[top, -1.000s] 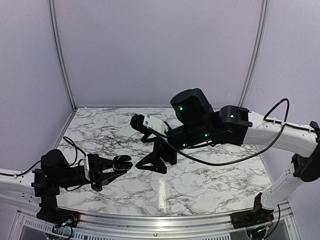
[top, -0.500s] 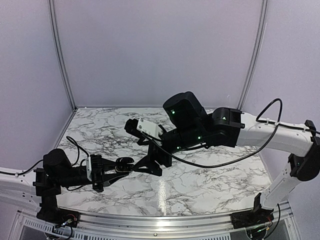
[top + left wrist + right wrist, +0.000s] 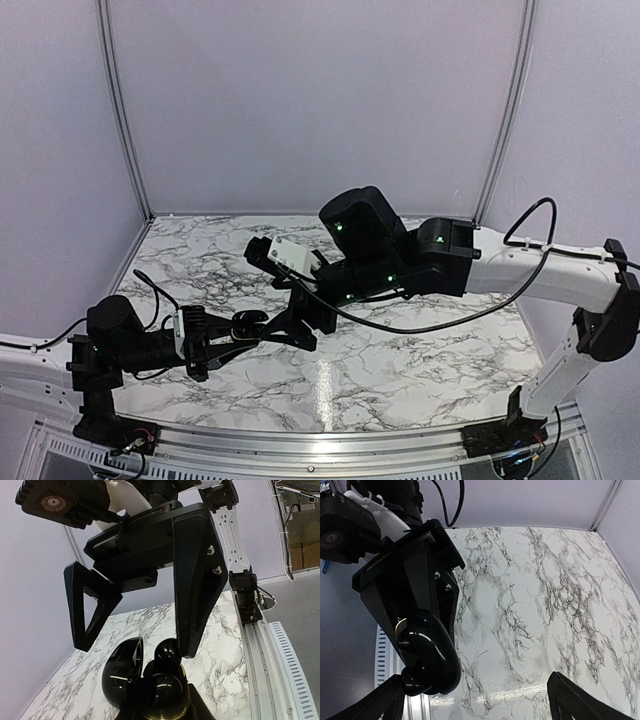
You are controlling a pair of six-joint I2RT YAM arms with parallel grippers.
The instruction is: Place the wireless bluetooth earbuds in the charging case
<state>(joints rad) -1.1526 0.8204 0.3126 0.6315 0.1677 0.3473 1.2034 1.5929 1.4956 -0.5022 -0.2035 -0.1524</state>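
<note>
The charging case (image 3: 122, 675) looks glossy black with a gold rim, its lid standing open on the left. My left gripper (image 3: 228, 334) is shut on it and holds it above the table. A rounded black earbud (image 3: 167, 655) sticks up from the case's base; I cannot pick out a second one. My right gripper (image 3: 300, 328) is open wide, its fingers (image 3: 195, 580) straddling the case from above, one fingertip right beside the earbud. In the right wrist view the case (image 3: 427, 655) and the earbud (image 3: 412, 680) sit at the lower left, by my left finger.
The marble tabletop (image 3: 400, 350) spreads around both arms. A metal rail (image 3: 265, 655) runs along the table's near edge. Pale walls (image 3: 300, 100) with corner posts close off the back and sides.
My right arm has swung left and down toward my left gripper, so its open fingers now flank the held case. My left gripper has held the case at the same height.
</note>
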